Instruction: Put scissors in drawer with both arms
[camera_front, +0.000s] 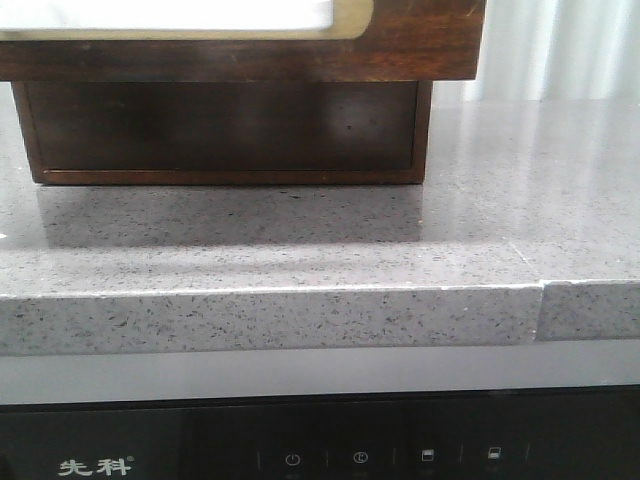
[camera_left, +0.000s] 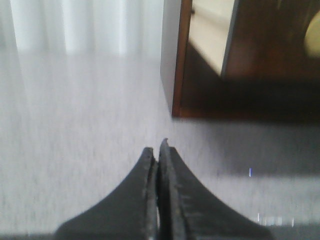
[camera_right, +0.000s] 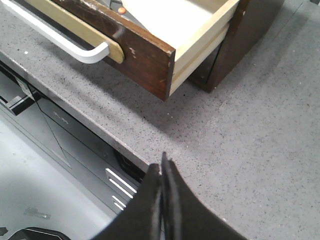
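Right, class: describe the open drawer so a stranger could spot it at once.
On the grey speckled countertop stands a dark wooden cabinet. The drawer juts from its top, pulled open. Unlike the plain cabinet, it has a pale interior and white handle.

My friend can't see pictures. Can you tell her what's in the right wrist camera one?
A dark brown wooden drawer is pulled open over a grey speckled countertop, showing its pale inside and a white handle. A bit of the scissors peeks out inside. The right gripper, shut and empty, is above the counter's edge.
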